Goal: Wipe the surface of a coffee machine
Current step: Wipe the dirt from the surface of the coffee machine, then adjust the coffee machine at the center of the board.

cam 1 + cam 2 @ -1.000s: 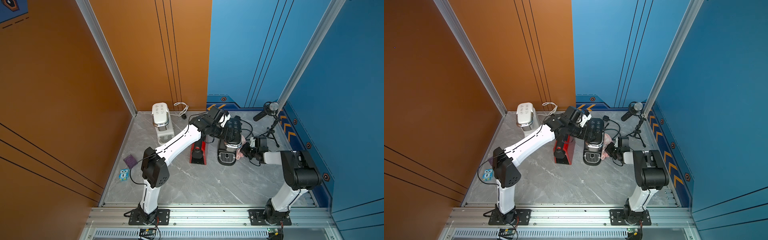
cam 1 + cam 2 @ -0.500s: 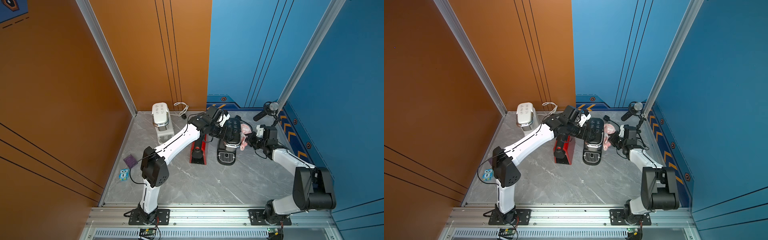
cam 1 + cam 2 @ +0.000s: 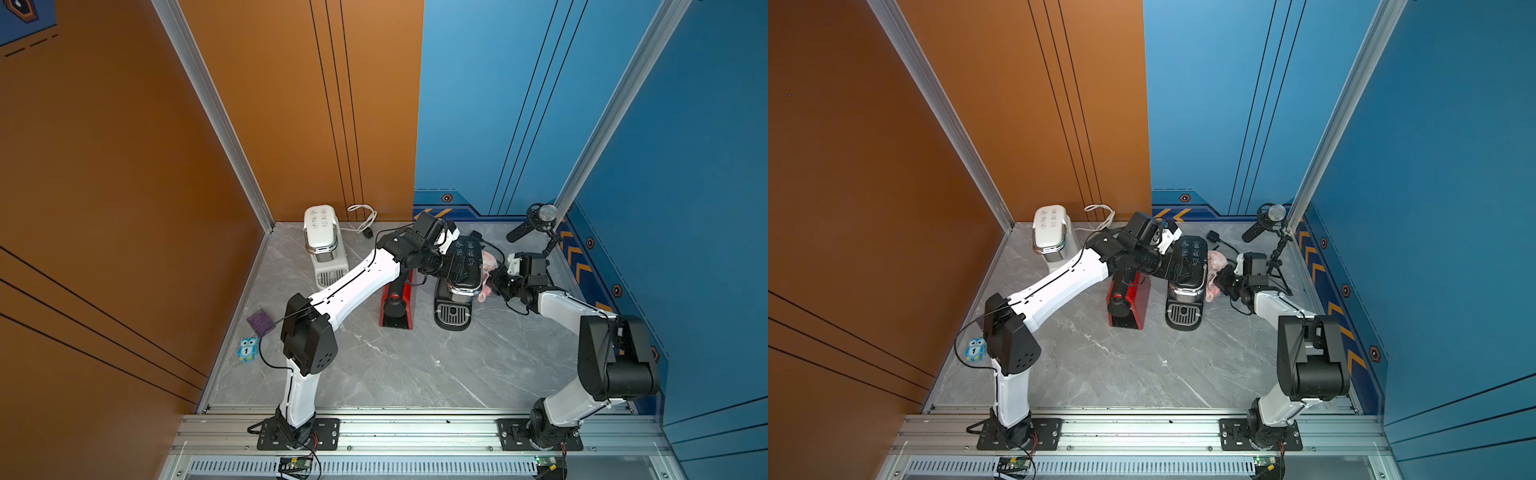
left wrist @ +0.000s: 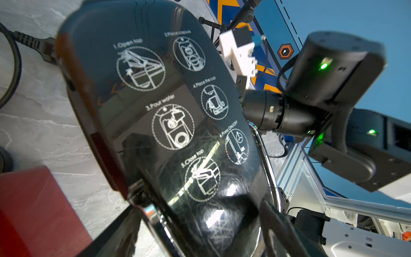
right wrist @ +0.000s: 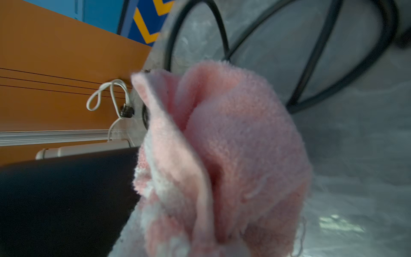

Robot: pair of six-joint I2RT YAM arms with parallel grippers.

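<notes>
An orange wall [image 3: 124, 166] closes the left side and turns into an orange back panel [image 3: 324, 104]; the panel meets a blue back wall [image 3: 478, 104] in a straight seam; a darker blue wall [image 3: 685, 166] closes the right side; thin dark lines cross all of them; aluminium posts [image 3: 216, 112] rise at the two back corners; the floor [image 3: 415, 365] is grey marble with pale veins; orange chevrons [image 3: 582, 270] and hexagon marks [image 3: 446, 198] line the foot of the blue walls; an aluminium rail [image 3: 415, 432] runs along the front edge, with a slotted grille [image 3: 415, 467] in front of it; the light is even and the shadows faint.
</notes>
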